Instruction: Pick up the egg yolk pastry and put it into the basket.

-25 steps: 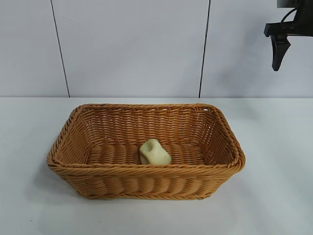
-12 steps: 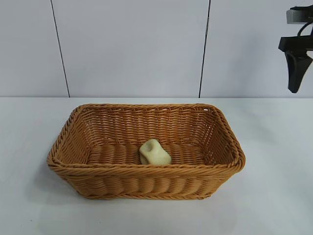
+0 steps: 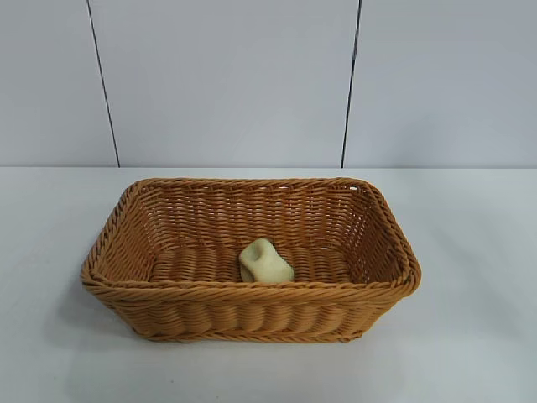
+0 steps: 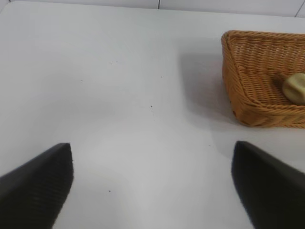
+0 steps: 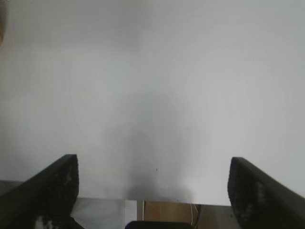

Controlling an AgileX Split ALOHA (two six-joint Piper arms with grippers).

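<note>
At left, the left gripper (image 4: 152, 183) hovers over bare table (image 4: 119, 95), fingers apart. Centre, the egg yolk pastry (image 3: 265, 262) lies inside the basket (image 3: 252, 294). The right gripper (image 5: 152, 191), spread, seems clear; best stay parked.

Bright, even light; a soft shadow beside the basket (image 3: 252, 311); wrist-view fingers (image 4: 38, 186) blurred.

Basket (image 3: 252, 290) in the middle of the table (image 3: 470, 252), egg yolk pastry (image 3: 265, 262) inside the basket, on its floor, near the basket's front wall, wall panels (image 3: 226, 80) behind the basket
</note>
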